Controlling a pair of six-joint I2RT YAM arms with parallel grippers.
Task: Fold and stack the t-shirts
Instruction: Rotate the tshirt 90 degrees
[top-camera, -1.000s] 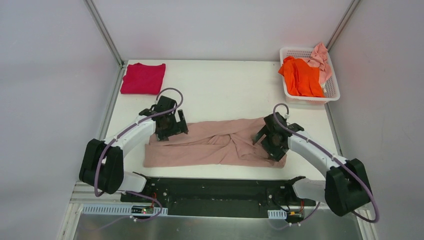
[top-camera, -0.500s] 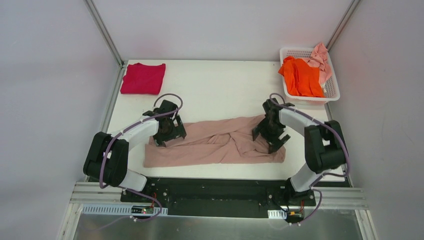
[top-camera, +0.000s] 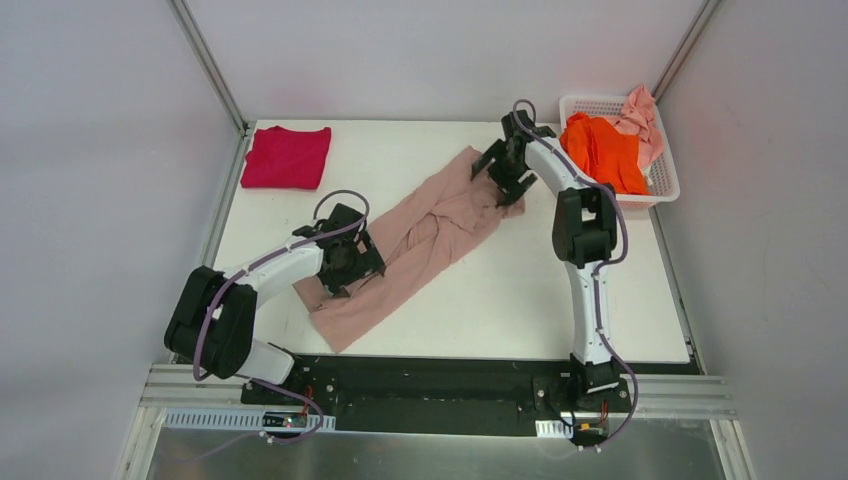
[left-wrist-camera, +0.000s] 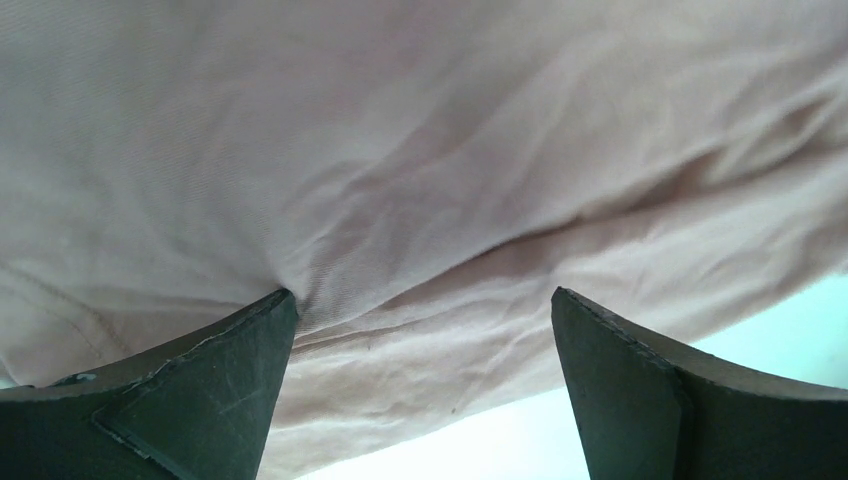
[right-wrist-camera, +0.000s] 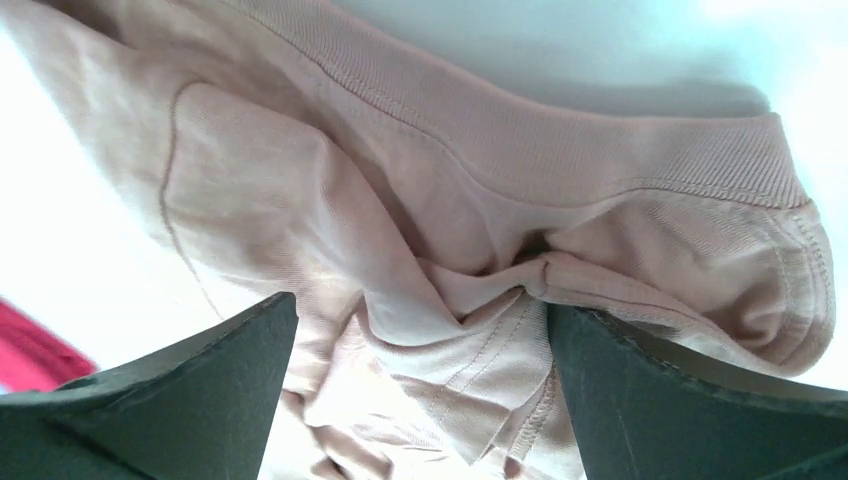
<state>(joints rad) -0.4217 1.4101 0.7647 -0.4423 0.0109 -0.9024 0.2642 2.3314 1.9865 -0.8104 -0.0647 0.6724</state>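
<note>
Because the dusty-pink beige tee (top-camera: 415, 240) lies on the bench (top-camera: 520, 290) as a band slanting near-left to far-right, the left pincer (top-camera: 348, 272) covers its near end and the right pincer (top-camera: 505, 178) its far end, both splayed wide. Four tees: this, one crimson tee (top-camera: 286, 157) far-left, one orange tee (top-camera: 603, 152) and one pale pink tee (top-camera: 641, 118) in the basket (top-camera: 665, 187).

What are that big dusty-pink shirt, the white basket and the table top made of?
The large dusty-pink t-shirt looks like soft matte knit cloth, probably cotton jersey: it creases loosely, with a ribbed collar band and stitched seams. The white lattice basket looks like moulded plastic, its wall a regular open grid. The white table is smooth and flat, perhaps laminate; hard to tell.
</note>
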